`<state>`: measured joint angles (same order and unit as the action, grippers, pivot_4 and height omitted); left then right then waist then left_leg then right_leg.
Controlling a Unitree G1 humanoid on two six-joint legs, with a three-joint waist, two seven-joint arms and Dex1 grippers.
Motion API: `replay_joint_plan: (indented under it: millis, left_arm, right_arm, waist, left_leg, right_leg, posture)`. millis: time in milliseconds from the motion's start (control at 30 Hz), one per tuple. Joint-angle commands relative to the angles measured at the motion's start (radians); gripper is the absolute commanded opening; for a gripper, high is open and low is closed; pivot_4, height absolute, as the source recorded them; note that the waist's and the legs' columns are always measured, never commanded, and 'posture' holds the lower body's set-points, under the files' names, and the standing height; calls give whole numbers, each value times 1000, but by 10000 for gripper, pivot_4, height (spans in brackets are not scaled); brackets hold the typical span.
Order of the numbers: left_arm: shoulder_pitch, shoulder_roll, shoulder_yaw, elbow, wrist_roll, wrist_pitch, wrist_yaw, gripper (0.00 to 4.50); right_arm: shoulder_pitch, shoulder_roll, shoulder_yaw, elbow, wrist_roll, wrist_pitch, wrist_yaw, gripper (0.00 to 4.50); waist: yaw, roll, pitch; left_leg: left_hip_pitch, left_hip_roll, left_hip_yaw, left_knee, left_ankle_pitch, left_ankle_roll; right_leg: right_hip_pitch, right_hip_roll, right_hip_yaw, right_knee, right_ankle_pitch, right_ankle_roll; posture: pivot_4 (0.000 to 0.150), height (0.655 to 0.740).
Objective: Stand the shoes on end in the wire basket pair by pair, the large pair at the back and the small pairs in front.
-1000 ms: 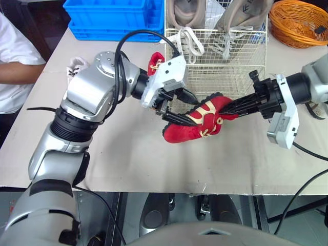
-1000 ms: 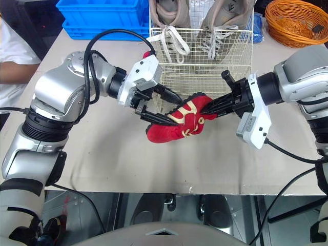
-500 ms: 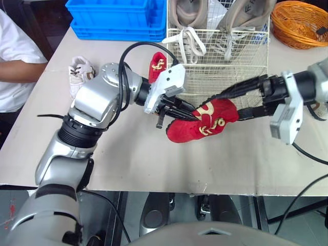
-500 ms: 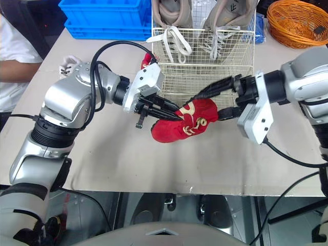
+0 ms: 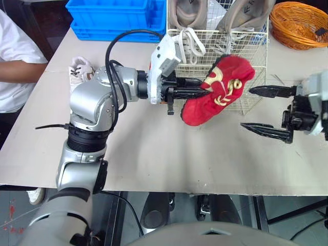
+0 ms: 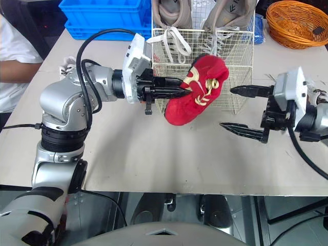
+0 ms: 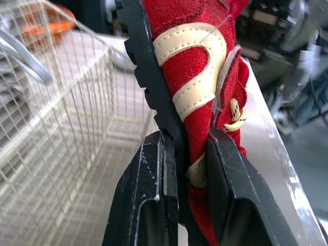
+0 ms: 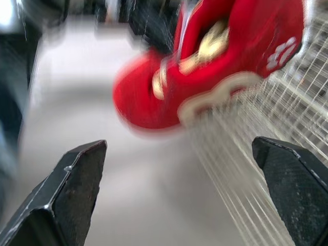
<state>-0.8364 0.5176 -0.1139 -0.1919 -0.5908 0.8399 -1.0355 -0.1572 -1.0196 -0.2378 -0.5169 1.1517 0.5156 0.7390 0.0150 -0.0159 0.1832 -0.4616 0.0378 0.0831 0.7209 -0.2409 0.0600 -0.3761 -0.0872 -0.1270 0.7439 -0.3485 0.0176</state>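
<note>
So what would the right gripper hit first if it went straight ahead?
Probably the red shoe, held by the left gripper. The open right gripper points toward it, though the basket lies close beside that line.

Pale table (image 5: 143,154) over grey floor (image 5: 10,201)

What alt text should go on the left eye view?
The left gripper holds a red shoe in front of the wire basket, where a large beige pair stands at the back. The right gripper hangs open beside the shoe, not touching it. A blue crate and an orange basket sit behind.
</note>
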Motion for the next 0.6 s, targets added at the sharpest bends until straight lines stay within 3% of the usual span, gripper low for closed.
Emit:
replay_joint_plan:
  millis: [33,233,333,400,500,533,600]
  left_arm:
    - [5,-23,34,-53,-42,5,33,4584]
    - [6,-26,29,-62,-57,6,44,4584]
    - [8,-28,29,-66,-64,4,48,4584]
    - [13,-25,31,-74,-69,4,49,4584]
    - [22,-18,35,-82,-78,6,49,4584]
    - [24,-17,36,-84,-80,6,48,4584]
    - [27,-18,40,-83,-86,8,48,4584]
  right_arm:
    - [-29,102,-23,-62,229,74,-258,45000]
    - [-95,209,29,-97,315,132,-449,45000]
    - [-105,240,40,-102,326,144,-495,33991]
    - [-107,251,39,-102,324,152,-507,22995]
    - [-102,254,32,-102,319,162,-509,12134]
    - [-100,254,29,-103,315,165,-505,6238]
    - [-98,256,25,-105,309,169,-504,1340]
  waist:
    - [0,0,0]
    - [0,0,0]
    - [2,0,0]
    - [2,1,0]
    - [1,1,0]
    - [1,0,0]
    - [1,1,0]
  left_leg:
    - [0,0,0,0,0,0]
    - [0,0,0,0,0,0]
    - [0,-1,1,-1,0,0]
    - [0,-1,1,-1,0,0]
    - [0,-1,1,-2,0,0]
    - [0,-1,1,-2,0,0]
    - [0,0,1,-2,0,0]
  right_leg:
    - [0,0,0,0,0,0]
    - [-1,0,0,0,0,0]
    - [-1,0,0,-1,0,0]
    - [-1,0,0,-1,0,0]
    - [-1,0,1,-2,0,0]
    - [-1,0,1,-1,0,0]
    - [-1,1,1,-1,0,0]
  posture:
    - [1500,6860]
    - [1500,6860]
    - [1500,6860]
    - [1500,6860]
    - [1500,6860]
    - [1500,6860]
    - [1500,6860]
